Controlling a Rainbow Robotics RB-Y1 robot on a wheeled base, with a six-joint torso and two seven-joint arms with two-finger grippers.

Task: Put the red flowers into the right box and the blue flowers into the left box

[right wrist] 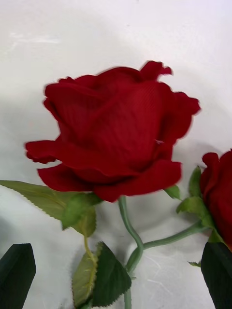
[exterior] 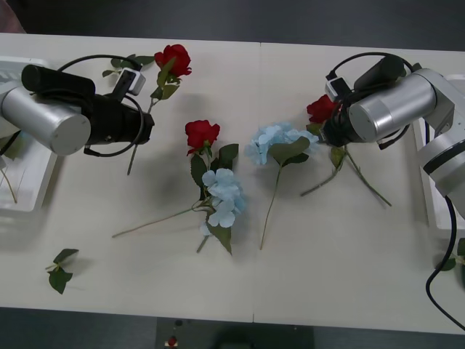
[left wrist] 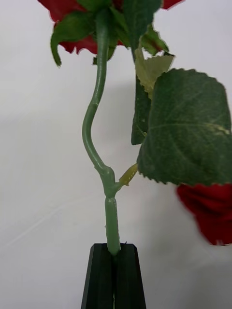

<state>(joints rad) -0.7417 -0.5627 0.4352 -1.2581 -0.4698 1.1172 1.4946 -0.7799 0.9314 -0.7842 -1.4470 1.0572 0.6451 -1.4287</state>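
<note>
Fingers, left gripper (left wrist: 113, 270): black, pressed together on the green stem of a red rose (exterior: 173, 59); the stem stood straight out from between the closed tips.
Fingers, right gripper (right wrist: 116, 275): black, spread apart, one tip at each side of a rose stem, not touching it.
Writing: no brand, label or readable text on any item.
Landmark: table (exterior: 327, 276), white, with a seam across its middle.
Red flowers: the held rose at the table's far left; a second rose (exterior: 202, 134) near the table centre; a third (exterior: 320, 109) at centre right, directly below the right gripper; a fourth head (right wrist: 220, 193) just beside it in the right wrist view.
Blue flowers: one cluster (exterior: 276, 142) at the table centre right; another (exterior: 224, 195) nearer the front edge, its stem crossing the centre rose's stem.
Left box (exterior: 29, 196): at the table's left edge, partly covered by the left arm.
Right box (exterior: 436, 211): at the table's right edge, partly covered by the right arm.
Other items: loose leaf sprig (exterior: 59, 270) near the table's front left corner.
Obstruction: crossed stems lay under the right arm.
Left arm pose: reached in from the left, wrist pointed toward the table centre.
Right arm pose: reached in from the right, wrist angled down over the third rose.
</note>
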